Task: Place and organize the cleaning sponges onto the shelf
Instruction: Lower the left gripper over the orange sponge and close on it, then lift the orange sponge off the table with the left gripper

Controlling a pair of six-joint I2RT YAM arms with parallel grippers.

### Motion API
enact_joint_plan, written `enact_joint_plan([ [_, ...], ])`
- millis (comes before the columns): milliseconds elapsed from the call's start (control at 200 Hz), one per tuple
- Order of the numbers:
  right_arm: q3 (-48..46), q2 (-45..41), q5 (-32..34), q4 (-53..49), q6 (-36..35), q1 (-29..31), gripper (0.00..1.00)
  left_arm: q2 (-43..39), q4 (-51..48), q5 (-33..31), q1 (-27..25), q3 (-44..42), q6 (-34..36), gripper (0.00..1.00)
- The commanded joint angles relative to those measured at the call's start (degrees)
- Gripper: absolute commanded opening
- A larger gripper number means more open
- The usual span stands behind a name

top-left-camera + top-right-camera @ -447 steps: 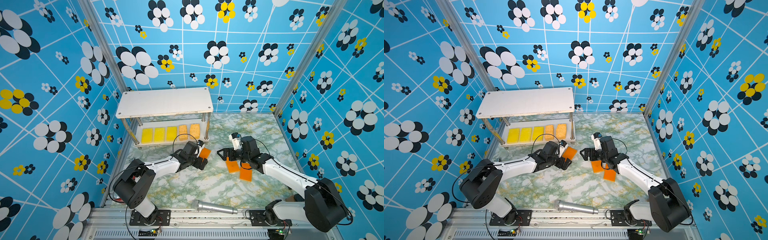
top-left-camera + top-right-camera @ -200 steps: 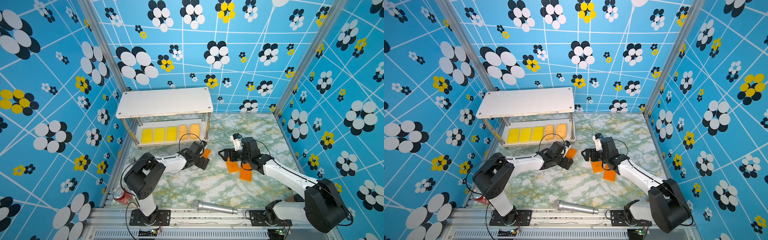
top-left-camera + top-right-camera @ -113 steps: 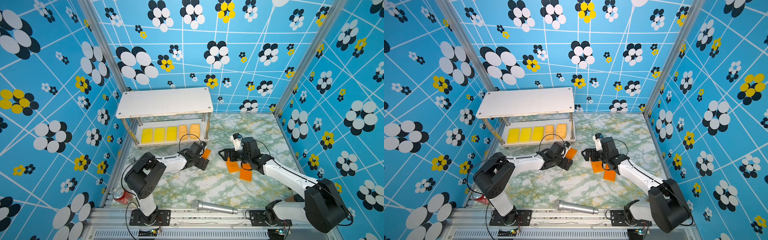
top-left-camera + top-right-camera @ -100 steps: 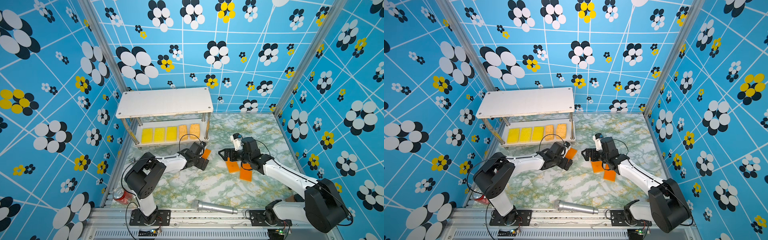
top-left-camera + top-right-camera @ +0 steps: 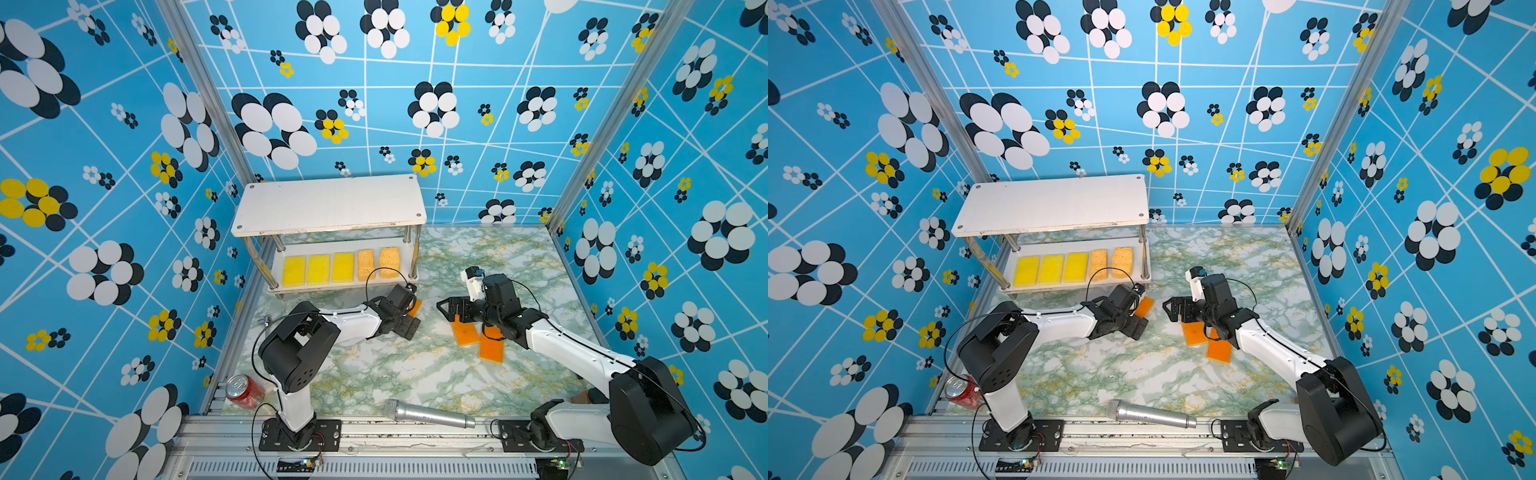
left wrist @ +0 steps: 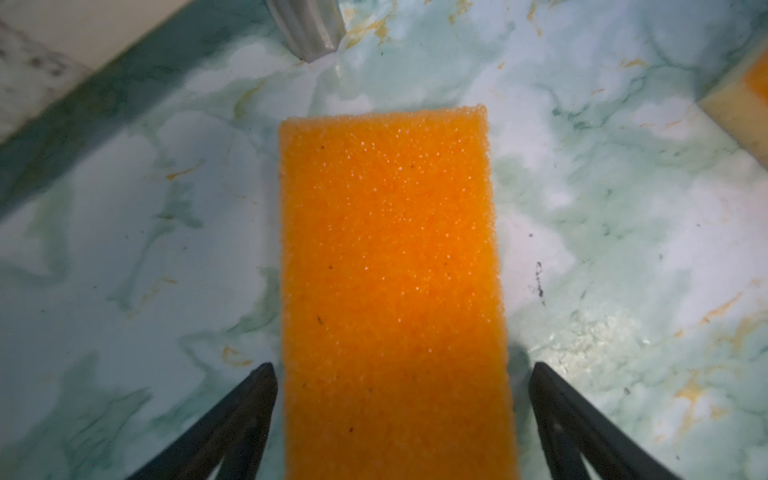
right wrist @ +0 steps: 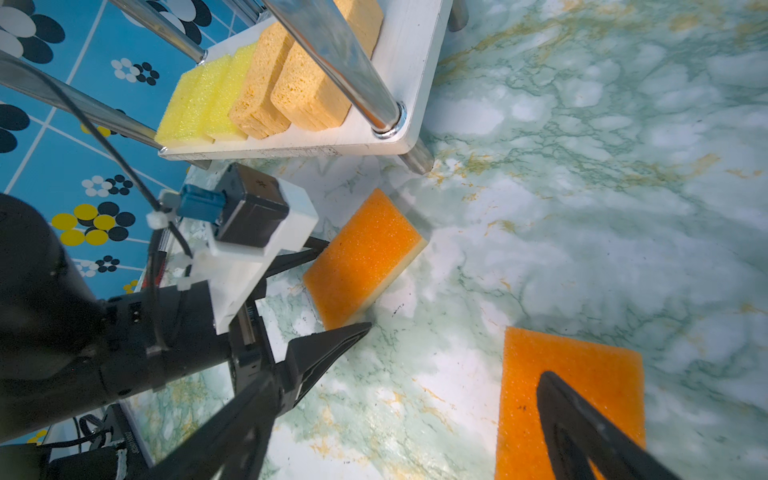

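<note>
Left gripper (image 6: 401,370): jaws wide, one finger (image 6: 249,403) along each long side of the orange sponge (image 6: 390,270). One finger is almost against the sponge and the other stands clear of it; nothing is gripped. This sponge lies flat on the table (image 5: 395,374), orange face up with a pale layer beneath, just off the front leg of the shelf (image 5: 328,203) nearest the table's middle. The wrist view's edge cuts off its near end; in both top views only a corner shows past the gripper body.

Right gripper (image 7: 405,374): jaws wide, empty. One finger (image 7: 573,419) crosses the second orange sponge (image 7: 590,361); it is well above it, not touching. The other finger merges with the left gripper's black parts. The third orange sponge (image 5: 491,348) lies beside the second, right of the table's middle — both partly under the right arm (image 5: 561,349).

Shelf: back left corner of the table. Its lower board carries three yellow sponges (image 5: 318,269) and two tan sponges (image 5: 365,264) in one row.

Table: green-and-white marble pattern. A silver microphone (image 5: 428,415) lies along the front edge and a red can (image 5: 244,390) at the front left corner. Walls (image 5: 124,166): blue, with white lines and flower prints.
</note>
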Motion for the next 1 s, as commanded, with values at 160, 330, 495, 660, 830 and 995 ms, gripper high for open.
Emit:
enact_joint_plan([
  [160, -0.87, 0.04, 0.63, 0.96, 0.21, -0.64, 0.99, 2.12, -5.90, -3.22, -1.12, 1.89, 0.59, 0.87],
  [330, -1.27, 0.08, 0.68, 1.14, 0.21, -0.74, 0.99, 2.11, -6.43, -3.61, -1.21, 1.21, 0.15, 0.81],
  [495, -1.38, 0.08, 0.80, 1.31, 0.39, -0.73, 0.99, 1.94, -6.62, -3.54, -1.17, 0.81, -0.37, 0.77],
  [660, -1.57, -0.08, 0.98, 1.36, 0.39, -0.75, 0.99, 1.77, -6.73, -3.10, -1.22, 1.02, -0.73, 0.68],
  [830, -1.73, -0.18, 1.16, 1.26, 0.39, -0.90, 0.99, 0.62, -6.44, -2.75, -1.17, 0.96, -1.16, 0.65],
  [995, -2.09, -0.10, 1.12, 1.48, 0.48, -1.13, 0.99, -1.58, -6.42, -2.13, -1.19, 0.63, -1.34, 0.61],
])
